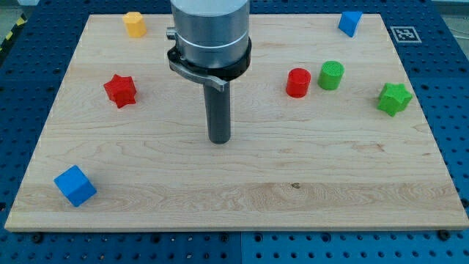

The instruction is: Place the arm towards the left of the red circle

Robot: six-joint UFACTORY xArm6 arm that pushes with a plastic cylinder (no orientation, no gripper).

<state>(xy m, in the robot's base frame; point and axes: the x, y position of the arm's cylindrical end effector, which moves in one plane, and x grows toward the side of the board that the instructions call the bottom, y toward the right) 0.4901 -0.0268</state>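
The red circle (298, 83) is a short red cylinder standing on the wooden board (242, 183), right of the view's middle. A green cylinder (331, 75) stands close on its right, a small gap between them. My tip (218, 140) is the lower end of the dark rod, resting on the board to the left of the red circle and a little lower in the view, well apart from it. No block touches the tip.
A red star (121, 90) lies at the view's left. A yellow block (135, 23) sits at the top left, a blue cube (75, 185) at the bottom left, a blue block (350, 23) at the top right, a green star (394, 98) at the right.
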